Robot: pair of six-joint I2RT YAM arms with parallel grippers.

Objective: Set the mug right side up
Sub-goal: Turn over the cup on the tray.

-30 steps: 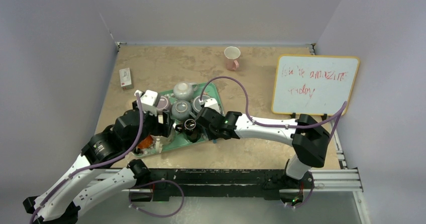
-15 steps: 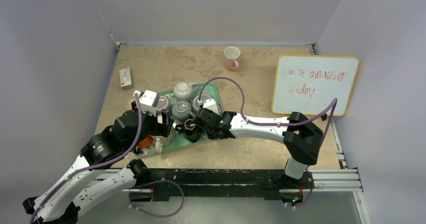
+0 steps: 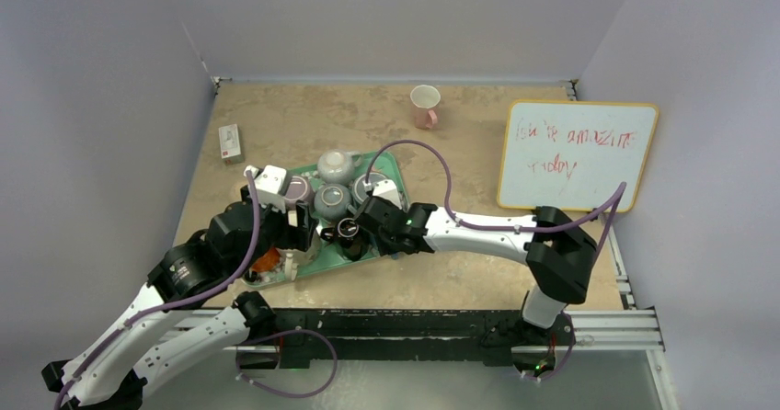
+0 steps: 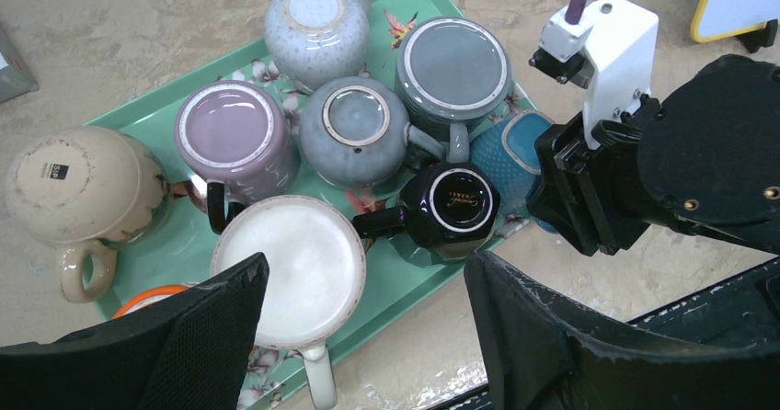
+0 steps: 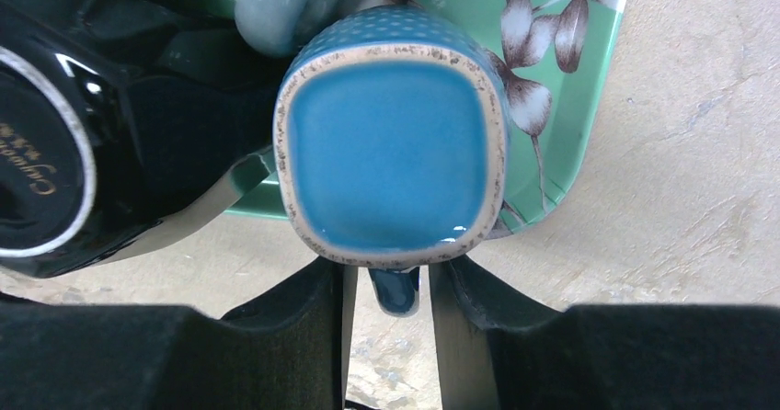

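A teal tray (image 3: 394, 165) holds several mugs, all bottom up. The blue dotted mug (image 5: 391, 157) sits at the tray's near right corner, its handle (image 5: 395, 292) sticking out over the table; it also shows in the left wrist view (image 4: 509, 157). My right gripper (image 5: 391, 277) straddles that handle, jaws narrowly open with a thin gap on each side. In the top view the right gripper (image 3: 372, 215) hides this mug. My left gripper (image 4: 363, 263) is open and empty above the tray's near edge, over a white mug (image 4: 290, 272).
A black mug (image 4: 451, 208) sits right beside the blue one. Grey, purple and beige mugs crowd the tray. A pink cup (image 3: 425, 105) stands at the back, a whiteboard (image 3: 575, 155) at the right, and a small box (image 3: 229, 141) at the left.
My right arm has shifted slightly left toward the tray's corner, then its elbow drifted a little back to the right. The left arm and the mugs have not moved.
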